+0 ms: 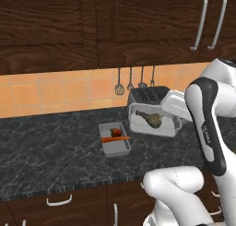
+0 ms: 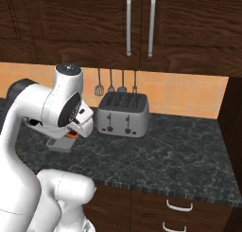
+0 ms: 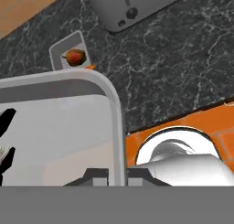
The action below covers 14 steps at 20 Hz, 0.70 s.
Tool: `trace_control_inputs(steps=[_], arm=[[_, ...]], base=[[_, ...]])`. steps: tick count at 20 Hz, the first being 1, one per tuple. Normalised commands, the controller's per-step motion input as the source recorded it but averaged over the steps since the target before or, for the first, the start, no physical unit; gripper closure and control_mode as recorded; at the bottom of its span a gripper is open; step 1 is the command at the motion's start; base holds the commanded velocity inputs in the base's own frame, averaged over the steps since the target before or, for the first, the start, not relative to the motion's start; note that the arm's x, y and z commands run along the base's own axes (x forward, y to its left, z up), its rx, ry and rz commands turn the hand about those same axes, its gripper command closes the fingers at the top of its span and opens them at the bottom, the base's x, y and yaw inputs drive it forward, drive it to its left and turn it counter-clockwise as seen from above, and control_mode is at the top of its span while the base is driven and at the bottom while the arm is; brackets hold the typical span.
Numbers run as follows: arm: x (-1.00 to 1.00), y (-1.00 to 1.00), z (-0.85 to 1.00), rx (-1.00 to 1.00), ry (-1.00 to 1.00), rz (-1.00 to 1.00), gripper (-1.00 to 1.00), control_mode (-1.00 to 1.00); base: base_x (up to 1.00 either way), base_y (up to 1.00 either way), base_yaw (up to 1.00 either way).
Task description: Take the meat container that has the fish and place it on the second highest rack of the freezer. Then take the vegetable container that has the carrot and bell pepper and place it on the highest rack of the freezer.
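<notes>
Gripper point(image 3: 125, 179) clamped narrow on the rim of the meat container point(image 1: 154, 121), lifted and tilted above the counter point(image 1: 50, 146) before the toaster point(image 1: 146, 95). Fish point(image 1: 150, 118) inside, likely to slide. Rigid, light tray; rim hold apt to swing.

counter point(image 1: 46, 151): black marble | cabinets point(image 1: 69, 26): dark wood | backsplash point(image 1: 55, 93): orange tile | toaster point(image 2: 123, 114): grey

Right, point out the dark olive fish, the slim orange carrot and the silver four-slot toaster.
Dark olive fish point(image 1: 151, 118), left base view, mid-body.
Slim orange carrot point(image 1: 115, 139), left base view, middle of its length.
Silver four-slot toaster point(image 2: 124, 115), right base view, front face.
</notes>
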Motion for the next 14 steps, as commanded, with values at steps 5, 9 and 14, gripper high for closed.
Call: trace_control_inputs(steps=[5, 9, 14], arm=[[-0.33, 0.0, 0.1, -0.13, -0.02, 0.63, 1.0, -1.0], [-0.93, -0.09, -0.2, -0.03, -0.1, 0.32, 1.0, -1.0], [-0.6, -0.02, -0.08, 0.05, -0.07, 0.0, 1.0, -1.0]], base=[[0.0, 0.0, 0.0], [0.0, 0.0, 0.0], [0.0, 0.0, 0.0]])
